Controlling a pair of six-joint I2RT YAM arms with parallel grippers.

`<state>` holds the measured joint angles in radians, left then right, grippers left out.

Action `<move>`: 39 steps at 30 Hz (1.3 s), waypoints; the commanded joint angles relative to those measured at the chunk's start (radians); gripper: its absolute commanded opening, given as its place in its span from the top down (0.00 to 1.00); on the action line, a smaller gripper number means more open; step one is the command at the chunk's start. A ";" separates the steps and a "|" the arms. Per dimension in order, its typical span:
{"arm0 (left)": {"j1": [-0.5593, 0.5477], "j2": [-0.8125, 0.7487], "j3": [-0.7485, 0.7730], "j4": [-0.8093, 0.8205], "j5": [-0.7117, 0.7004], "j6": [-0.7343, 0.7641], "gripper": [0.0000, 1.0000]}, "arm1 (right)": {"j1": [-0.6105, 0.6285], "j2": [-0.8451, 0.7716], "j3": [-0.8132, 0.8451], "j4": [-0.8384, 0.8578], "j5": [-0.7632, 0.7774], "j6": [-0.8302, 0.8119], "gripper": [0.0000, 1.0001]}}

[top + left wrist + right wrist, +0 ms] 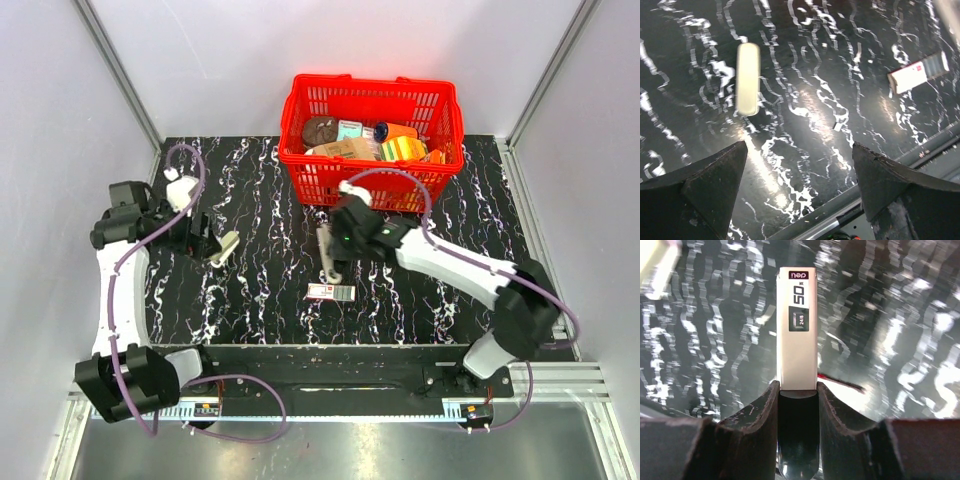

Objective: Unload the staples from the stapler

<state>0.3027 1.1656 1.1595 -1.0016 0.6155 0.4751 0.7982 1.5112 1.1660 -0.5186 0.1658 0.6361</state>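
Note:
The stapler (329,256) is a slim dark bar with a pale silver top, lying lengthwise at the table's middle. My right gripper (338,236) is shut on its black rear end. In the right wrist view the stapler (798,325) runs straight out from between the fingers (765,405), its silver top showing a "50" label. I cannot tell whether it rests on the table or is lifted. My left gripper (207,243) is open and empty at the left; in its wrist view the gripper (799,150) hovers over bare table.
A stubby beige metal piece (224,247) lies just right of the left gripper and shows in the left wrist view (747,78). A small white-and-red labelled box (331,292) lies in front of the stapler. A red basket (300,165) with groceries stands at the back.

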 commanded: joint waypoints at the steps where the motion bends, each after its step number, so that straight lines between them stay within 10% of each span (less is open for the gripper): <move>1: -0.091 -0.026 -0.044 0.017 0.066 0.011 0.09 | 0.088 0.142 0.211 0.185 0.041 0.040 0.98; 16: -0.129 0.112 -0.152 0.124 0.194 0.200 0.08 | 0.157 0.357 0.230 0.787 0.070 0.152 1.00; 39: -0.208 0.272 -0.103 0.222 0.346 0.215 0.20 | 0.213 0.359 0.164 0.934 0.199 0.327 1.00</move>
<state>0.1040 1.4220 1.0103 -0.8211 0.8673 0.6807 0.9989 1.9255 1.3251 0.2642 0.3180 0.9325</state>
